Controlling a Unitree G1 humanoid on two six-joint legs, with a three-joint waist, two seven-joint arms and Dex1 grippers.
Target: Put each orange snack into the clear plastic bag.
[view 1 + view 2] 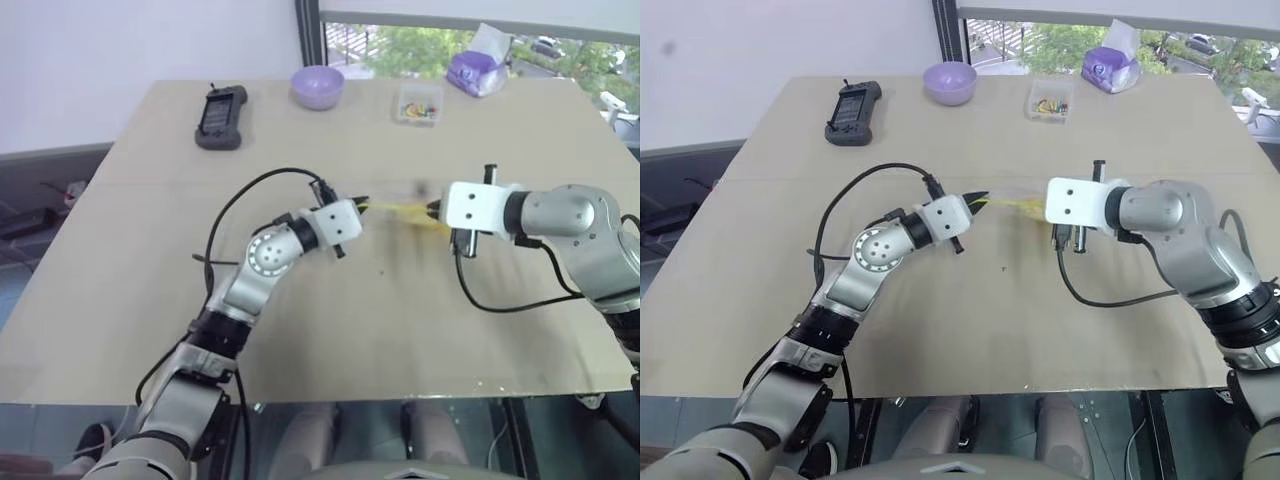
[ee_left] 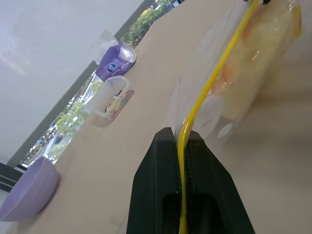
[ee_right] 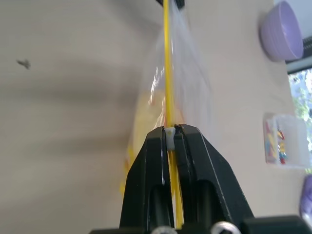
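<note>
Both pincers are clenched on the bag [image 2: 229, 73], one at each end of its yellow seal strip [image 3: 168, 73]. The left pincer [image 2: 180, 139] grips one end and the right pincer [image 3: 169, 130] grips the other, so the strip runs taut between them. The bag is held above the middle of the bench [image 1: 330, 320], clear of its surface. The snack [image 2: 253, 53] is inside the bag, seen as an orange-yellow mass through the clear film below the strip.

Along the far edge of the bench stand a black handheld device [image 1: 221, 116], a purple bowl [image 1: 317, 86], a small clear box [image 1: 418, 103] of coloured bits and a purple tissue packet [image 1: 477, 66], all well apart from the bag.
</note>
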